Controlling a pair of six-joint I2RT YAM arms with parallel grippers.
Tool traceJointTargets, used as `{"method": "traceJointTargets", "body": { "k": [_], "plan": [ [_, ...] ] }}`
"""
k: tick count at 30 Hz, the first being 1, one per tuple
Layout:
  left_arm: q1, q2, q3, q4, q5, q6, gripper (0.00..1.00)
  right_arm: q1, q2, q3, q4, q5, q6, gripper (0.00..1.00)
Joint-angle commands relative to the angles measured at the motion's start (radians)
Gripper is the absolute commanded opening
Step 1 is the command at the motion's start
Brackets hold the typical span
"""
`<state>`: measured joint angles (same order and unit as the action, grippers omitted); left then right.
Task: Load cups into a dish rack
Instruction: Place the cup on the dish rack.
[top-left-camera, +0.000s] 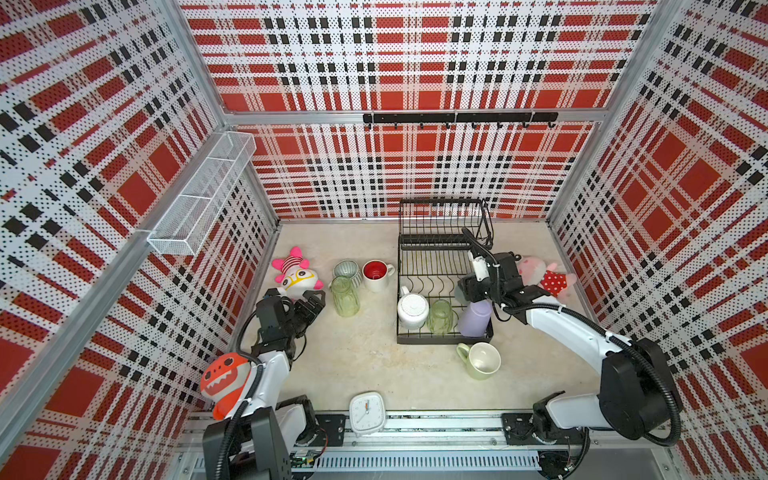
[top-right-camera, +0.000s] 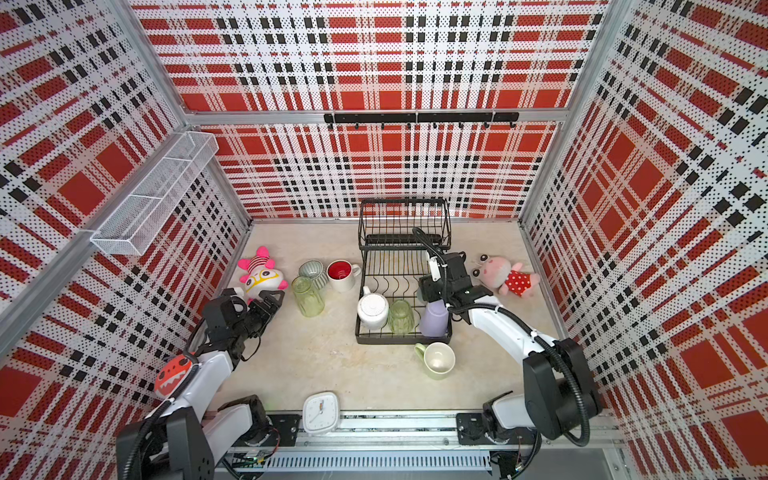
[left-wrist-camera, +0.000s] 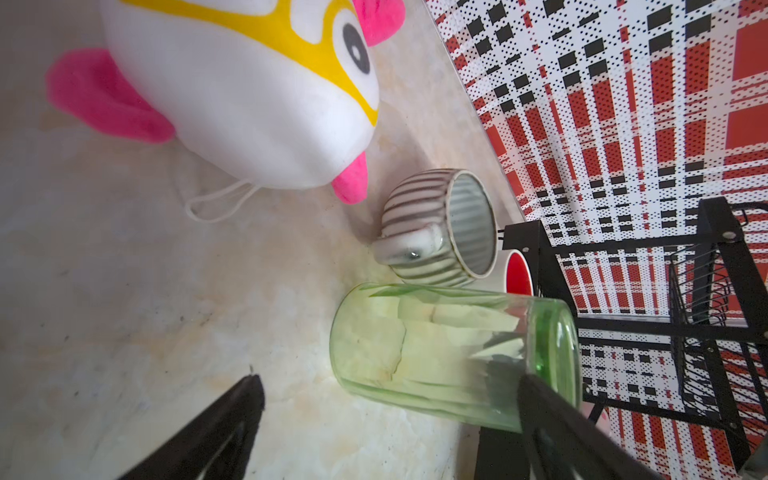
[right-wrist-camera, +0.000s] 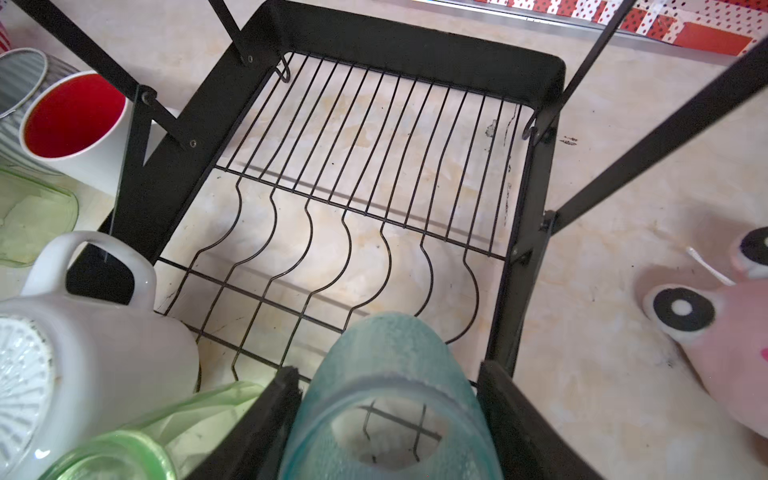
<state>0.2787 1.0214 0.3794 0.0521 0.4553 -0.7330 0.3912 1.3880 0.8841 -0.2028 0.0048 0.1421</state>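
Note:
The black wire dish rack (top-left-camera: 440, 249) (right-wrist-camera: 415, 37) stands at the back right. In its front row sit an upturned white mug (top-left-camera: 412, 309), a green glass (top-left-camera: 440, 316) and a lavender tumbler (top-left-camera: 476, 318). Over the rack's lower tier, my right gripper (top-left-camera: 465, 291) (right-wrist-camera: 386, 370) is shut on a teal tumbler (right-wrist-camera: 382, 345). To the rack's left stand a clear green glass (top-left-camera: 345, 296) (left-wrist-camera: 436, 353), a ribbed mug (top-left-camera: 347, 270) and a red-inside mug (top-left-camera: 376, 274). My left gripper (top-left-camera: 313, 301) (left-wrist-camera: 388, 380) is open just left of that glass. A pale-green mug (top-left-camera: 482, 360) stands upright before the rack.
A pink-and-white plush (top-left-camera: 295, 272) lies behind my left gripper, and a pink plush (top-left-camera: 544, 276) lies right of the rack. An orange plush (top-left-camera: 224, 384) lies beside my left arm. A white square clock (top-left-camera: 366, 413) sits at the front edge. A white mesh basket (top-left-camera: 199, 195) hangs on the left wall.

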Motion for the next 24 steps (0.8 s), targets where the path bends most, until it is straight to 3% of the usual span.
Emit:
{"method": "traceJointTargets", "body": {
  "k": [1, 7, 20, 24],
  "plan": [
    [-0.007, -0.001, 0.001, -0.008, 0.0, 0.014, 0.98, -0.005, 0.014, -0.009, 0.026, 0.012, 0.026, 0.59],
    [-0.007, -0.003, 0.001, -0.008, 0.0, 0.014, 0.98, -0.005, 0.034, 0.018, -0.014, 0.052, 0.031, 0.65],
    [-0.009, -0.002, 0.001, -0.008, -0.001, 0.014, 0.98, -0.005, 0.086, 0.055, -0.044, 0.08, 0.022, 0.69],
    [-0.01, -0.001, 0.001, -0.008, -0.001, 0.014, 0.98, -0.005, 0.087, 0.061, -0.049, 0.08, 0.019, 0.74]
  ]
}}
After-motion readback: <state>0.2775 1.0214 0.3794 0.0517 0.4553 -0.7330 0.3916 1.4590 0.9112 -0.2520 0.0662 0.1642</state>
